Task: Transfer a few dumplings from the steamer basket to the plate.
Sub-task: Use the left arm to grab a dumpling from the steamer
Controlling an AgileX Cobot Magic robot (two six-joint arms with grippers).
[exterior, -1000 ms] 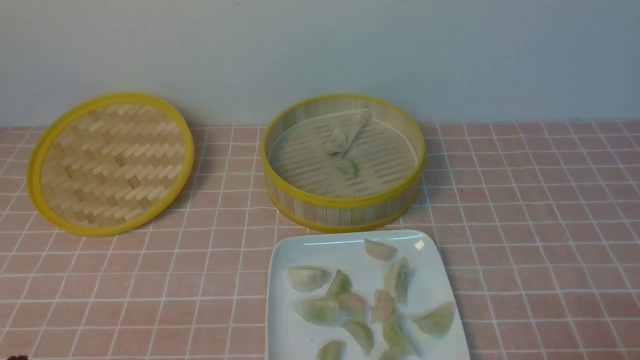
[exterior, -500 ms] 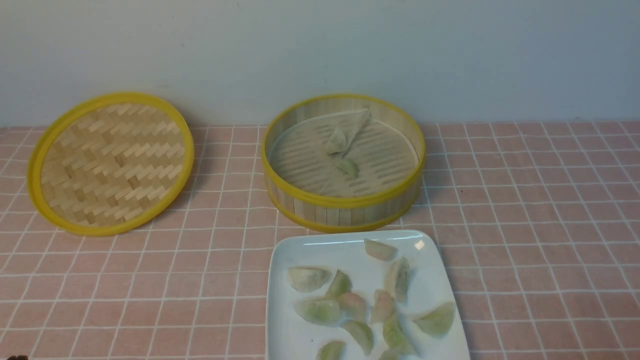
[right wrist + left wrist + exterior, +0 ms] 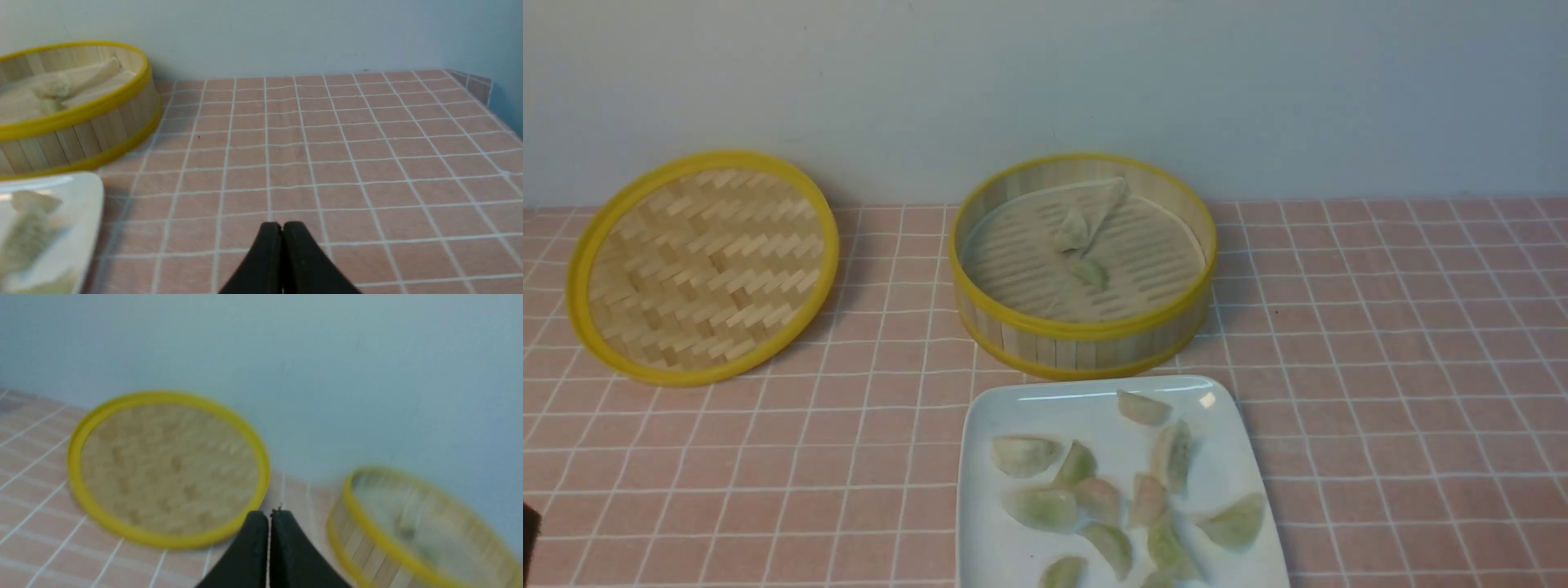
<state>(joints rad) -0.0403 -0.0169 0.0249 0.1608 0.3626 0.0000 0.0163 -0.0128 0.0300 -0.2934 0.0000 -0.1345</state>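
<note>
Bamboo, yellow-rimmed: the steamer basket (image 3: 1086, 347) stands uncovered on the pink checked desk (image 3: 1380, 367). Its woven lid (image 3: 703, 265) lies well apart to the basket's left, which I judge is meant to leave the basket open from above.

The white plate (image 3: 1013, 408) sits just in front of the basket on the robot's side, with rim close to rim. This placing would keep each carry short.

Findings on the load:
- Most of the dumplings (image 3: 1045, 506) are on the plate. They are scattered, and several touch or overlap.
- One green dumpling (image 3: 1092, 273) lies near the basket's middle on the slotted liner (image 3: 1013, 261).
- A flap of that liner is folded over behind it. Whether the pale lump at the fold is another dumpling cannot be told.

Findings on the arms:
- The left arm's jaws are pressed together and hold nothing. They are on the robot's side of the basket and point at the gap between it and the lid. That view is blurred.
- The right arm's jaws are likewise together and empty, low over bare cloth to the basket's right.
- Neither pair is near a dumpling.

Assessment: with a dumpling still in the basket and both arms clear of the basket, the transfer appears unfinished. No pick is in hand.
</note>
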